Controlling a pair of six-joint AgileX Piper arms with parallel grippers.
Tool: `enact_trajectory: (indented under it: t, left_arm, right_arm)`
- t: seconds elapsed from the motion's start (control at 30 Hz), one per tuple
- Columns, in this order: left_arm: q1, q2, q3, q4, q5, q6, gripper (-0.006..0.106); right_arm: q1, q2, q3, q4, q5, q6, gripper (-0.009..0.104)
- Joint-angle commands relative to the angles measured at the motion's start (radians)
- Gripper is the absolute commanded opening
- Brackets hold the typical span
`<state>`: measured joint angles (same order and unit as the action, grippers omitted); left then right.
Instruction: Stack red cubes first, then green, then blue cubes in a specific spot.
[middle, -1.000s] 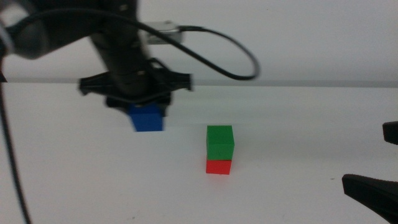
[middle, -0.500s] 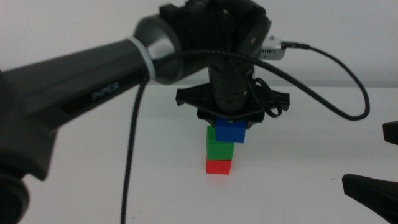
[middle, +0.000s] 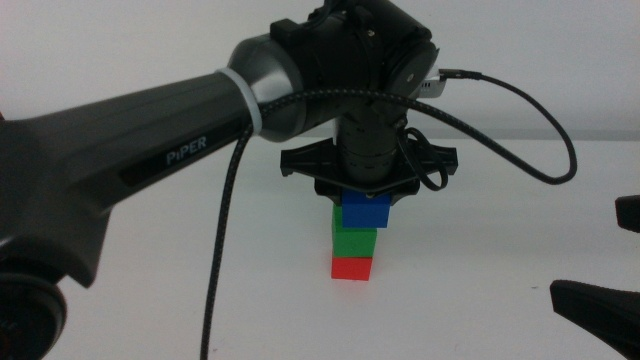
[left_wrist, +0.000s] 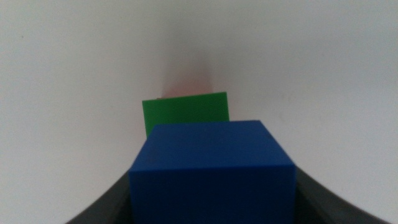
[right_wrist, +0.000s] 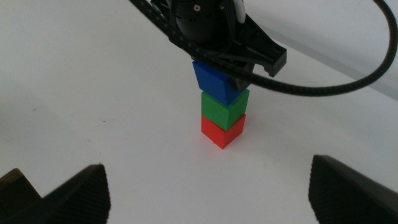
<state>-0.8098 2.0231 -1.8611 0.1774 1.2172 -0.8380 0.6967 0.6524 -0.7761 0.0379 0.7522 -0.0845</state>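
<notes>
Overhead, left hand (middle: 365, 205) clamps matte blue cube (middle: 365, 211) above green (middle: 355, 242), red (middle: 351, 267).

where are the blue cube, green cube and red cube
blue cube (middle: 365, 211): middle view, front face, held in the left claw.
green cube (middle: 354, 242): middle view, front face.
red cube (middle: 351, 268): middle view, front face.

you're looking at a plain white worktop (middle: 150, 300), matte, no marks or pattern on it. behind it a white wall (middle: 560, 50), w/ a faint grey seam where worktop meets wall. light is even and soft, shadows on the surface are weak. no windows or other furniture in view.
</notes>
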Motion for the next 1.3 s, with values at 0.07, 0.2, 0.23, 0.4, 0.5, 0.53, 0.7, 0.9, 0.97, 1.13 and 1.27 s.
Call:
enact_trajectory:
  t: [0.07, 0.2, 0.23, 0.4, 0.5, 0.53, 0.7, 0.9, 0.97, 1.13, 1.27]
  left_arm:
    - [0.003, 0.009, -0.009, 0.010, 0.094, -0.034, -0.002]
    - [0.003, 0.017, -0.009, 0.010, 0.094, -0.049, -0.002]
    - [0.003, 0.020, -0.009, 0.010, 0.094, -0.049, -0.002]
    - [0.003, 0.023, -0.009, 0.017, 0.092, -0.060, -0.002]
    - [0.003, 0.023, -0.009, 0.019, 0.085, -0.060, -0.002]
    - [0.003, 0.023, -0.009, 0.020, 0.083, -0.060, -0.002]
    - [0.003, 0.041, -0.009, 0.035, 0.081, -0.065, -0.002]
    - [0.003, 0.052, -0.009, 0.035, 0.073, -0.065, -0.002]
    - [0.003, 0.052, -0.009, 0.037, 0.073, -0.077, -0.002]
    - [0.003, 0.052, -0.009, 0.049, 0.067, -0.078, -0.002]
    - [0.003, 0.052, -0.009, 0.057, 0.057, -0.078, -0.002]
  right_arm:
    - [0.002, -0.005, 0.006, -0.007, -0.008, -0.001, 0.085]
    - [0.002, -0.005, 0.006, -0.007, -0.008, -0.001, 0.085]
    - [0.002, -0.005, 0.006, -0.007, -0.008, -0.001, 0.085]
    - [0.002, -0.005, 0.006, -0.007, -0.008, -0.001, 0.085]
    - [0.002, -0.005, 0.006, -0.007, -0.008, -0.001, 0.085]
    - [0.002, -0.005, 0.006, -0.007, -0.008, -0.001, 0.085]
    - [0.002, -0.005, 0.006, -0.007, -0.008, -0.001, 0.085]
    - [0.002, -0.005, 0.006, -0.007, -0.008, -0.001, 0.085]
    - [0.002, -0.005, 0.006, -0.007, -0.008, -0.001, 0.085]
    - [0.002, -0.005, 0.006, -0.007, -0.008, -0.001, 0.085]
    - [0.002, -0.005, 0.006, -0.007, -0.008, -0.001, 0.085]
